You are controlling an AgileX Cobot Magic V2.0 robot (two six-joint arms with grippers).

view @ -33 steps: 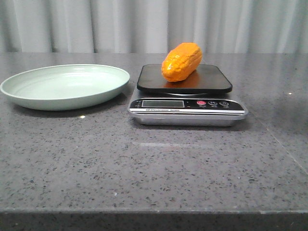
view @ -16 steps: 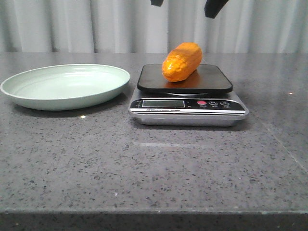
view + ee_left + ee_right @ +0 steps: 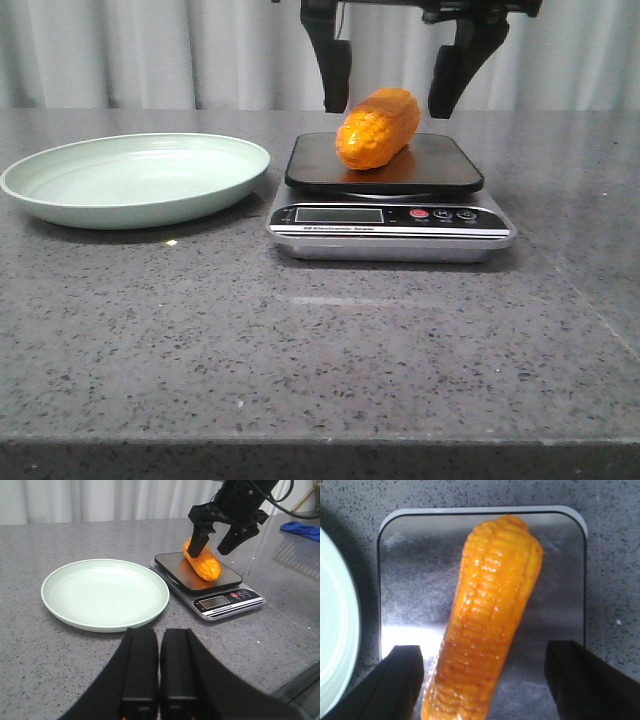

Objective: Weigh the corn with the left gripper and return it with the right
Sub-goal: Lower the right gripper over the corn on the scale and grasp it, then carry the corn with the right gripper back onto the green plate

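My right hand (image 3: 390, 95) hung spread wide astride the corn (image 3: 377, 128). It looked light, stiff and glossy-slick, so I judged mid-cob best. My left hand (image 3: 159, 667) was pressed together.

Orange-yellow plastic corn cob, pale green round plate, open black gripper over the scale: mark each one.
Orange-yellow plastic corn cob (image 3: 377, 129), front view: middle of the kernel rows.
Pale green round plate (image 3: 60, 205), front view: near rim.
Right gripper, black, open (image 3: 388, 95), front view: gap midway between fingertips, straddling the cob.

Bright, even overhead light; glare on scale platform (image 3: 410, 580); sharp frames.
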